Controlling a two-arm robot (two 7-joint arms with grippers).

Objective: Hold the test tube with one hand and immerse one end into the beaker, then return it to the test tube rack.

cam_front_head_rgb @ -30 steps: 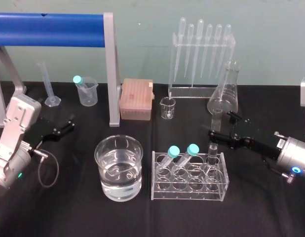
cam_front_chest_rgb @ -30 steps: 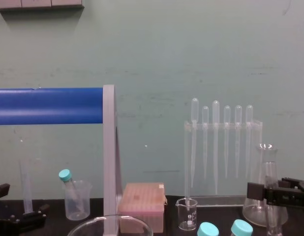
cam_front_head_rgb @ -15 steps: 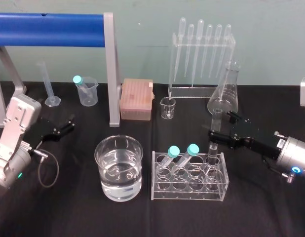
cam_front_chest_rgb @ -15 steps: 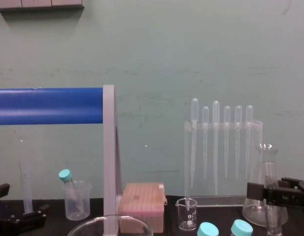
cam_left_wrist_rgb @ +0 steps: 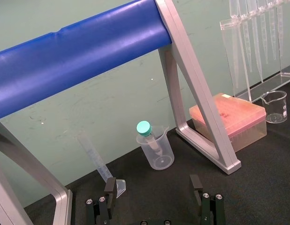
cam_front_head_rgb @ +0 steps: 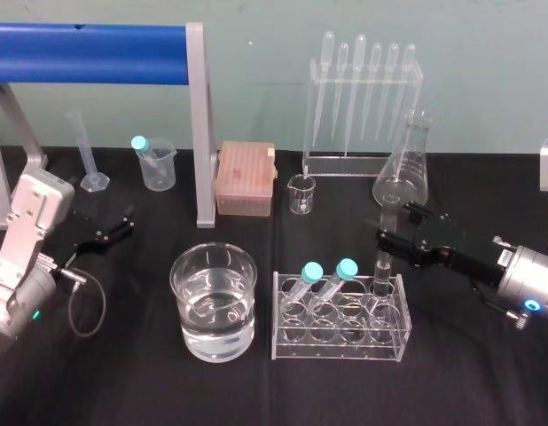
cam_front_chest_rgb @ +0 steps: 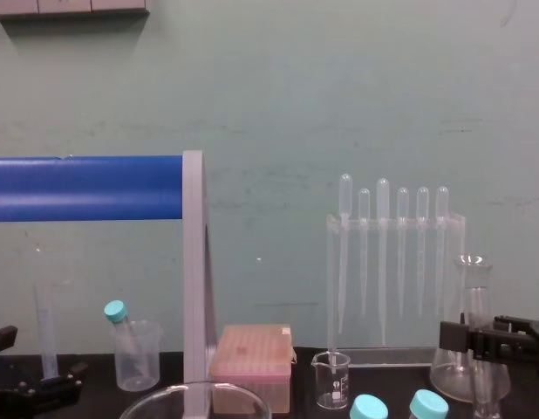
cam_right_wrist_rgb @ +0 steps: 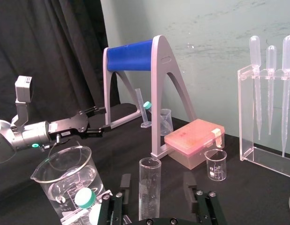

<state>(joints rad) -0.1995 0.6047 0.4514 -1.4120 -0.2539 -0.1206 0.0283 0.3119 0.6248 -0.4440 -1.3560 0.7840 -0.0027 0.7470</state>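
Note:
The test tube (cam_front_head_rgb: 381,266) stands upright in the back right hole of the clear test tube rack (cam_front_head_rgb: 340,342). My right gripper (cam_front_head_rgb: 392,221) reaches in from the right at the tube's upper part. In the right wrist view the tube (cam_right_wrist_rgb: 149,173) rises between the two fingers (cam_right_wrist_rgb: 125,183) with a gap on each side, so this gripper (cam_right_wrist_rgb: 156,183) is open. The wide beaker (cam_front_head_rgb: 214,302), part full of water, sits left of the rack and also appears as the beaker (cam_right_wrist_rgb: 65,176). My left gripper (cam_left_wrist_rgb: 152,187) is parked open at the far left (cam_front_head_rgb: 110,232).
Two teal-capped tubes (cam_front_head_rgb: 327,275) lean in the rack's left holes. Behind stand a conical flask (cam_front_head_rgb: 404,169), a pipette stand (cam_front_head_rgb: 363,98), a small glass beaker (cam_front_head_rgb: 301,193), a pink tip box (cam_front_head_rgb: 245,177), a plastic beaker (cam_front_head_rgb: 156,162) and a blue-barred frame (cam_front_head_rgb: 97,40).
The right gripper's fingers have drawn closer together around the test tube. The tube, the rack and the left arm have not moved.

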